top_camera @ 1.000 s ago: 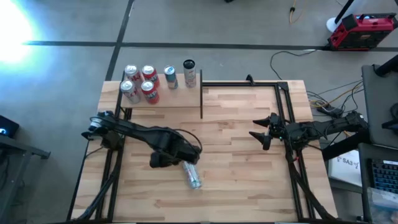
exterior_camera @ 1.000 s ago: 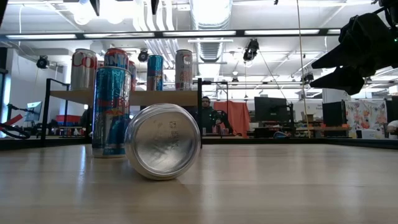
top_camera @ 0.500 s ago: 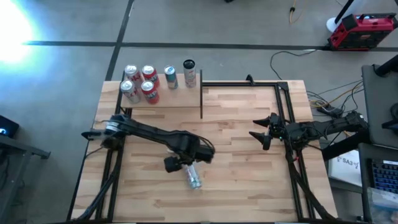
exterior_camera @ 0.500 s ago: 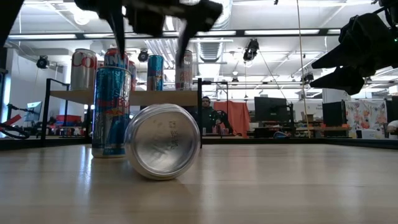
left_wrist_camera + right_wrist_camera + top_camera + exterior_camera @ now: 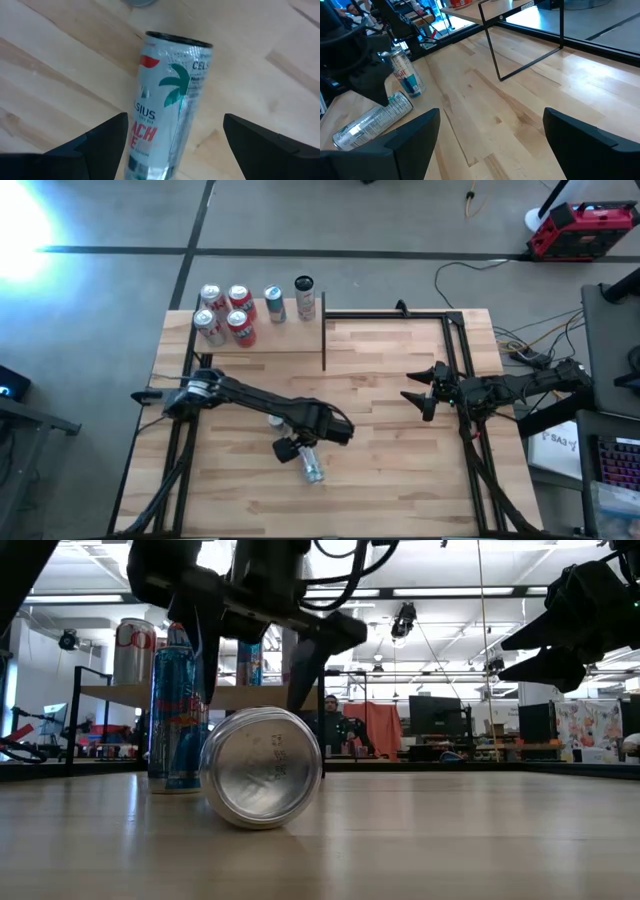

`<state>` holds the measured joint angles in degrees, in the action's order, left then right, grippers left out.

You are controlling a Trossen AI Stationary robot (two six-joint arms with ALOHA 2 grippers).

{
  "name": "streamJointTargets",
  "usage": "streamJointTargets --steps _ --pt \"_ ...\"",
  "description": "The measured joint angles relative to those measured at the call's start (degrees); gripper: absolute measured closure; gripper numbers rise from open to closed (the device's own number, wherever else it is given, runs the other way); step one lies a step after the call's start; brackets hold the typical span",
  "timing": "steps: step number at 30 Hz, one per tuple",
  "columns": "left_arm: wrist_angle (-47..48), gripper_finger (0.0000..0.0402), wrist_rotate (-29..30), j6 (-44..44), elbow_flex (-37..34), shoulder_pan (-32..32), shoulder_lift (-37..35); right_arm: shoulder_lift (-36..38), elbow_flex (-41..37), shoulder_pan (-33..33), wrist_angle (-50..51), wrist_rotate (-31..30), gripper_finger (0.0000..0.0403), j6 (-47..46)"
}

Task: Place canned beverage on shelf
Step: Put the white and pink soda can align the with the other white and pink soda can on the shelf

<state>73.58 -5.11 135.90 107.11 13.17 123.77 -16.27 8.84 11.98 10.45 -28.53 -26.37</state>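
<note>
Six cans already stand on the shelf point(image 5: 262, 340), the smooth pale wood board on a thin black wire frame in the upper left of the overhead frame: four red-and-silver cans point(image 5: 224, 313) bunched at its left end, a blue-and-silver can point(image 5: 274, 303) and a dark-topped slim can point(image 5: 305, 297) farther right. Two drinks are left below on the striped butcher-block desk point(image 5: 400, 430).

One of them, a slim Celsius can point(image 5: 165, 107), lies on its side just below centre in the overhead frame, its white wrap printed with a green palm and a red-orange flavour name, its dished metal end facing the desk-level camera like a dull mirror. The left tool point(image 5: 292, 446) hovers right over it, fingers apart and straddling the can without touching it, as the wrist picture shows. No grasp has been made, so by my reckoning this can's whole trip is still ahead: close, lift, stand upright, carry up to the board.

A tall blue-and-silver Red Bull can point(image 5: 178, 720) stands upright just beside the fallen one, its round top peeking out beside the left arm from above; it too waits.

The right tool point(image 5: 415, 397) is parked at right centre, well apart from the cans, its fingers spread and holding nothing.

The cans are thin, glossy aluminium cylinders; a lying one looks liable to roll if nudged. The desk's wood is matte and banded, the shelf's plainer and paler.
</note>
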Motion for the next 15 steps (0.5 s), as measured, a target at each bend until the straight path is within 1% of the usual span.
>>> streamJointTargets --steps 6,11,15 --pt "-0.4 0.0091 1.1 4.4 -2.9 0.0 0.3 0.0 0.0 0.0 0.0 0.0 0.0067 0.0" --pt "-0.8 0.0091 1.1 5.3 -4.1 0.0 0.1 0.0 0.0 0.0 0.0 0.0 0.0067 0.0" --pt "-2.5 0.0091 1.6 6.1 -6.3 0.0 -0.1 0.0 0.0 0.0 0.0 0.0 0.0067 0.0"
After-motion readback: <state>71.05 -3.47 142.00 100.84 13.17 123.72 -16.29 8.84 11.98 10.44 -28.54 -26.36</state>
